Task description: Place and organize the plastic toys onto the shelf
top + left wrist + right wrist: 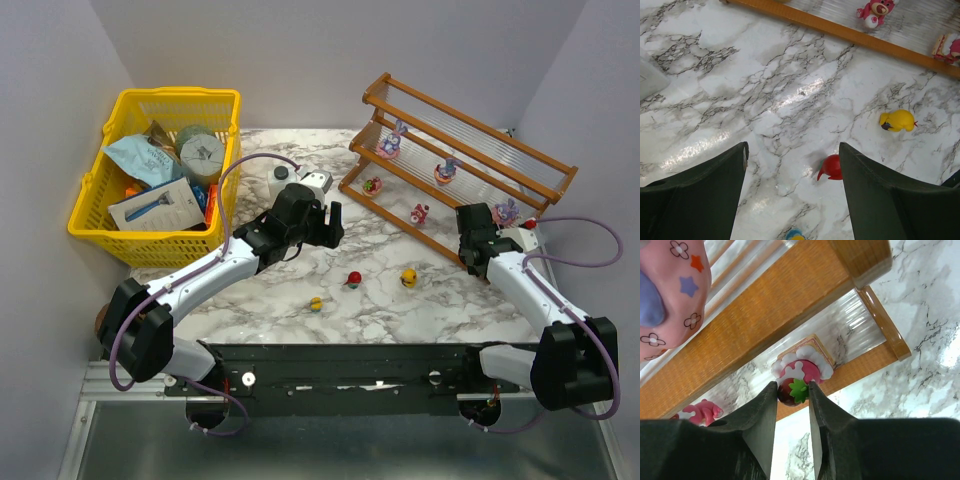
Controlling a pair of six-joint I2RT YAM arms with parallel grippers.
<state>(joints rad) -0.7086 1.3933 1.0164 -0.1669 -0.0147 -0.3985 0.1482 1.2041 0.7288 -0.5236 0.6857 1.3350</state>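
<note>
red toy (830, 168) half hidden behind a finger (880, 200); yellow-and-blue toy (796, 235), perhaps a duck, cut off at the bottom edge.

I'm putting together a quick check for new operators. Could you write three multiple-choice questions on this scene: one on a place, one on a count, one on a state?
1. Where does the white bottle stand?
A) on the table, between the yellow basket and the shelf
B) inside the basket
C) on the shelf

2. How many loose toys lie on the table between the arms?
A) one
B) three
C) six

3. How is the left gripper?
A) shut on a toy
B) shut on the bottle
C) open, holding nothing

Answers:
1 A, it stands on the marble, outside both.
2 B, a red toy, a yellow toy and a small yellow-and-blue toy.
3 C, its fingers stand wide apart over bare marble.
</note>
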